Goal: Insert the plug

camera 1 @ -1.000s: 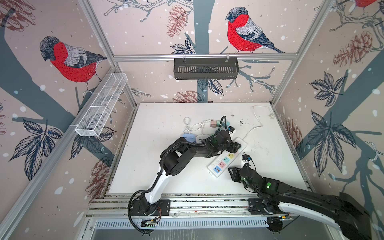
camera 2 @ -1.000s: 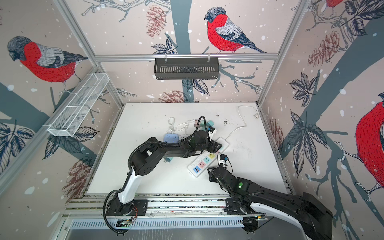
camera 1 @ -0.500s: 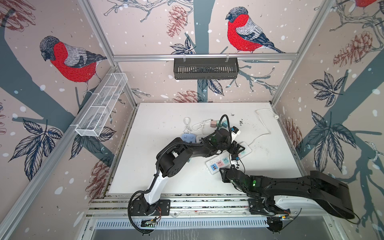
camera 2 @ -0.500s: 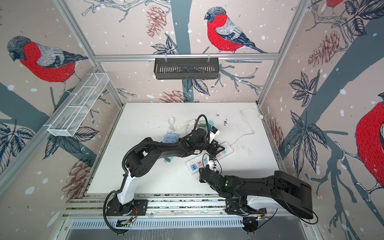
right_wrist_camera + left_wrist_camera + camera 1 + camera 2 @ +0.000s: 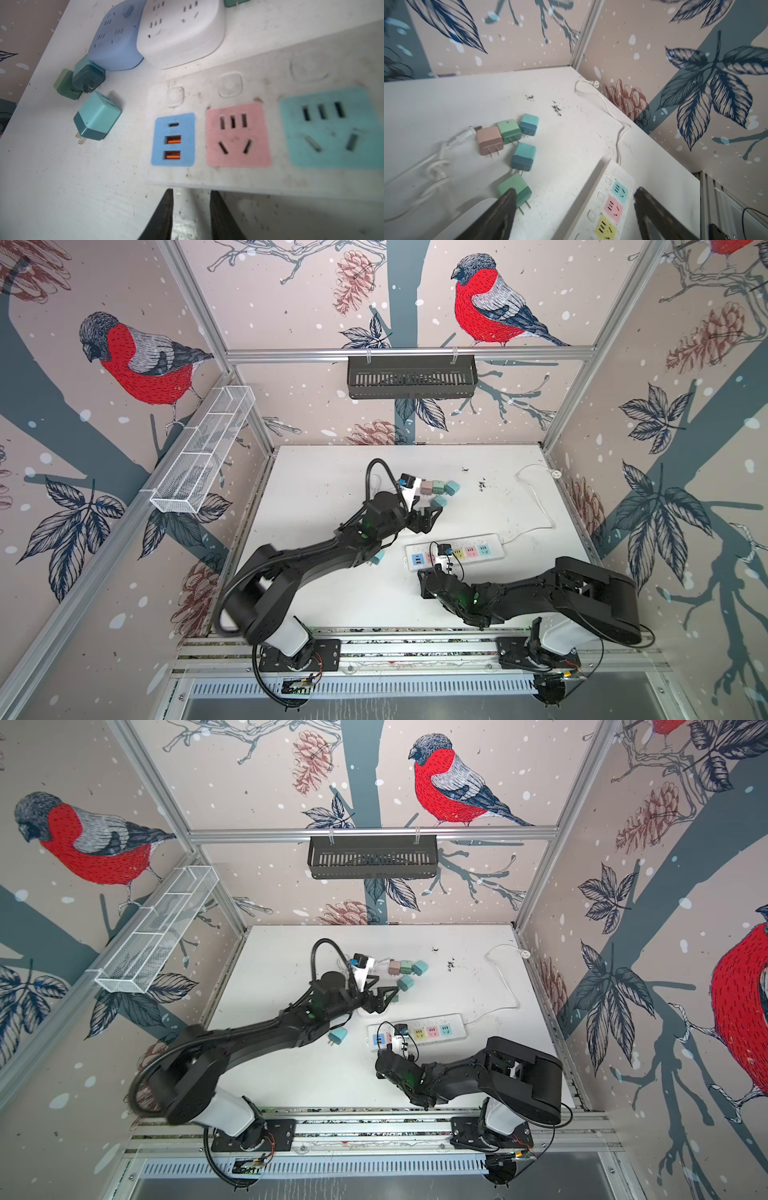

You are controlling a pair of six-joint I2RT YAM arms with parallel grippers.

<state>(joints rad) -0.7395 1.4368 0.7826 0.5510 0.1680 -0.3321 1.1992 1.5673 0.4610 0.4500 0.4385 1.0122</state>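
White tabletop (image 5: pixel 571 128) bears a green plug (image 5: pixel 519 185) just beside the wide-apart left jaws, right jaws part open.

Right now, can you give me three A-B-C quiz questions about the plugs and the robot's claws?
1. Where is the pink plug?
A. Stuck on the wall
B. On the table, right next to a green plug
C. Held up in the air

2. What colour is the patch around the USB holes on the power strip?
A. Yellow
B. Red
C. Blue

3. How is the left claw?
A. Open and empty
B. Shut on a plug
C. Shut on a cable

Answers:
1 B: it lies flat on the table, with the green plug at its side.
2 C: the right wrist view shows the USB holes set in blue.
3 A: its fingers stand wide apart with nothing between them.
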